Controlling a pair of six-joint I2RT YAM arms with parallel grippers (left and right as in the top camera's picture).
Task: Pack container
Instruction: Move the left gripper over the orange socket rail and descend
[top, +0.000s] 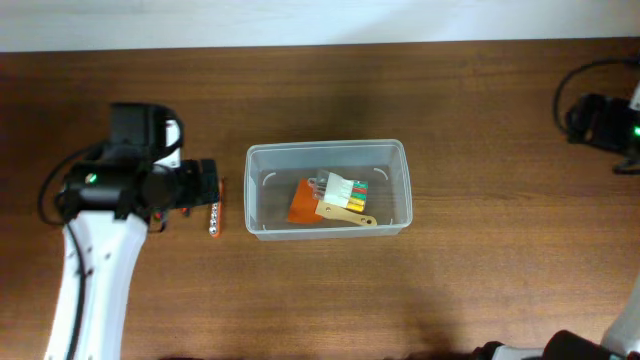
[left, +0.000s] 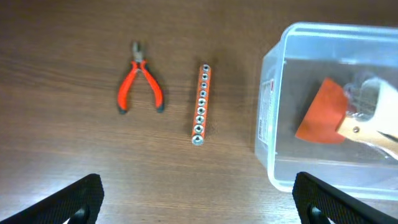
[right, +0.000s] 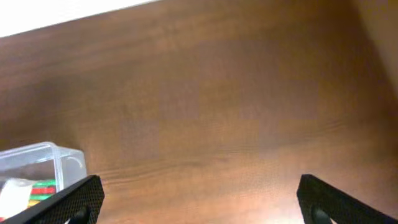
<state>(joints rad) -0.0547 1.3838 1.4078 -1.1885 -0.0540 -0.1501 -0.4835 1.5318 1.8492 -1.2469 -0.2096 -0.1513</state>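
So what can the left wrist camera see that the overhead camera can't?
Only the left wrist camera: the orange-handled pliers lying on the table, left of the strip of metal bits. From above, the left arm covers the pliers.
Only the overhead camera: the whole clear box, the stripy colourful pack inside it, and part of the right arm.
Both: the box, the orange scraper in it, the strip of bits and the brown table.

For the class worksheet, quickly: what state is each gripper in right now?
Left gripper: open, holding nothing.
Right gripper: open, holding nothing.
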